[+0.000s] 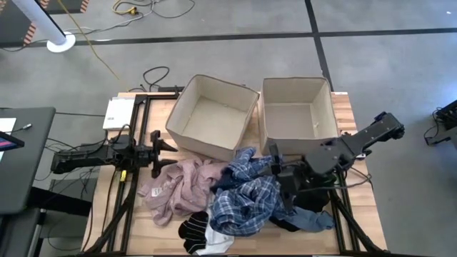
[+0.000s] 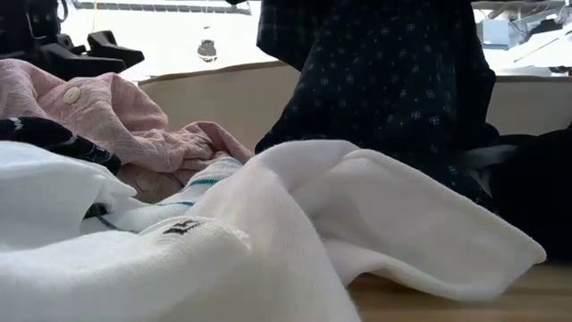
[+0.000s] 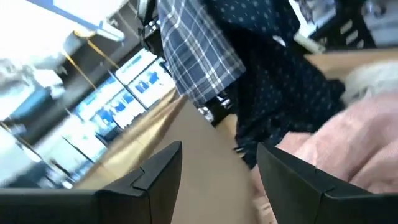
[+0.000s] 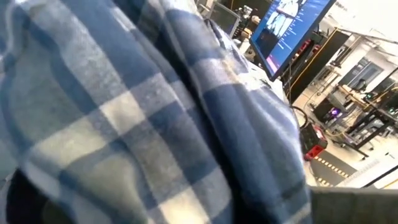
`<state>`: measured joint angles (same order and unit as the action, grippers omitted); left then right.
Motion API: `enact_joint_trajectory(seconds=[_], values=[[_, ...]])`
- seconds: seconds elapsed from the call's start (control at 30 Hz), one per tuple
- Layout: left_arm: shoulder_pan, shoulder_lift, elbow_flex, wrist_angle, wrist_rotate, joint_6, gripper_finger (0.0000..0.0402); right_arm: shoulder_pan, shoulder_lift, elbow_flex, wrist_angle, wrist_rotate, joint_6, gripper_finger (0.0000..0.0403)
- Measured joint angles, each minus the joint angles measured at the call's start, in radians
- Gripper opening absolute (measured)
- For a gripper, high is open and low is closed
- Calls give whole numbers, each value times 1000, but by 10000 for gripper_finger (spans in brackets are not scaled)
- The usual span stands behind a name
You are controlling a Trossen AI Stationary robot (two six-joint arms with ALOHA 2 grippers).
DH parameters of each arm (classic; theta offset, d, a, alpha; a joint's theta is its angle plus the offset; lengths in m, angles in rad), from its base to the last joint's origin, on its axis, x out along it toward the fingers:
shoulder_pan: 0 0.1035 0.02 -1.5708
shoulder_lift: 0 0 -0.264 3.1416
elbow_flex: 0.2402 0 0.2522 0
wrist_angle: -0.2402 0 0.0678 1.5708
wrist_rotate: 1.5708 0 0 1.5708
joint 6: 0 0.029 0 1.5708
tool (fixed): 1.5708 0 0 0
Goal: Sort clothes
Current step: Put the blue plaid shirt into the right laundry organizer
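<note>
The clothes lie in a heap on the near half of the table: a pink top [image 1: 182, 187], a blue-white plaid shirt [image 1: 246, 203], black and white socks [image 1: 201, 234], and black [image 1: 296, 214] and light blue pieces [image 1: 323, 220]. My right gripper [image 1: 275, 170] is over the heap's right side, buried in plaid cloth [image 4: 155, 124]. Part of the plaid shirt [image 3: 196, 56] and a dark navy dotted cloth [image 2: 393, 80] hang lifted below it. My left gripper [image 1: 170, 153] is open and empty at the left, level with the table, pointing at the pink top [image 3: 348, 143]. My right gripper is shut on the plaid shirt, but the cloth covers the fingers, so I cannot tell which part or how many layers it has. The shirt [image 3: 199, 74] and the navy dotted cloth [image 3: 280, 74] hang slack below it, the shirt's lower end free in the air, the navy cloth's on the heap.
Two beige square fabric bins [image 1: 187, 107] [image 1: 330, 107] stand side by side at the far edge, both open. A white sock [image 2: 268, 233] lies close to the table's near edge. Bare wood shows between my left gripper and the left bin.
</note>
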<state>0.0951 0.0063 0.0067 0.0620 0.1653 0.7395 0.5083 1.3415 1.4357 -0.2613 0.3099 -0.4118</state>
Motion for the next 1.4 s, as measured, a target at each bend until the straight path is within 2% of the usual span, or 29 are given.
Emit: enact_joint_trajectory(seconds=[0.17, 0.27, 0.37, 0.67, 0.93, 1.07, 1.17, 1.27, 1.37, 1.4], values=[[1, 0, 0, 7, -62, 162, 203, 20, 0, 0, -13, 0, -3, 57], [1, 0, 0, 4, -86, 313, 203, 21, 0, 0, -22, 0, -3, 57], [1, 0, 0, -13, -88, 369, 203, 20, 0, 0, -21, 0, 1, 57], [1, 0, 0, -11, -85, 254, 203, 21, 1, 0, -20, 7, 4, 65], [-1, 0, 0, -11, -78, 97, 203, 20, 1, 0, -22, 14, 20, 127], [-1, 0, 0, 7, 34, 3, 203, 20, 1, 0, -34, 14, 21, 137], [-1, 0, 0, 22, 161, -37, 203, 20, 1, 0, -46, 14, 22, 122], [-4, 0, 0, 53, 271, -84, 203, 20, 1, 0, -57, 14, 8, 78], [-18, 0, 0, 105, 334, -135, 203, 20, 1, 0, -63, 14, -13, 21], [-25, 0, 0, 121, 346, -152, 203, 20, 1, 0, -64, 14, -15, 13]])
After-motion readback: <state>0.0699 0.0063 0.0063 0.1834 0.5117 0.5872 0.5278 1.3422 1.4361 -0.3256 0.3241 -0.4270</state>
